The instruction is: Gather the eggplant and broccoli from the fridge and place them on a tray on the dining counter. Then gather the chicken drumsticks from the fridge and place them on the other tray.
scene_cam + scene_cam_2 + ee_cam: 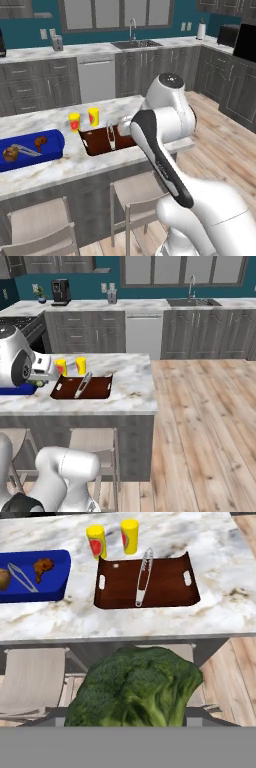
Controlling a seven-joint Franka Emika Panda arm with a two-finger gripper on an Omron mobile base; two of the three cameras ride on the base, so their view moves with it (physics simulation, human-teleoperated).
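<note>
My gripper (134,724) holds the broccoli (135,687) between its jaws, off the dining counter's (220,619) near edge above the stools (30,679); I see the brown tray (165,587) carrying tongs (143,577) mid-counter; the blue tray (50,582) with a chicken drumstick (43,567) lies towards the left edge.

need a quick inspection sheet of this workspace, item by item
surface: marble dining counter, stools below
job's things: broccoli in the claw, short of the counter; brown tray holds only tongs; blue tray holds a drumstick, more tongs and a brown item
clutter: two yellow cups behind the brown tray
grippers: claw shut on broccoli
cables: nothing seen
surroundings: sink, dishwasher, coffee machine, wood floor
</note>
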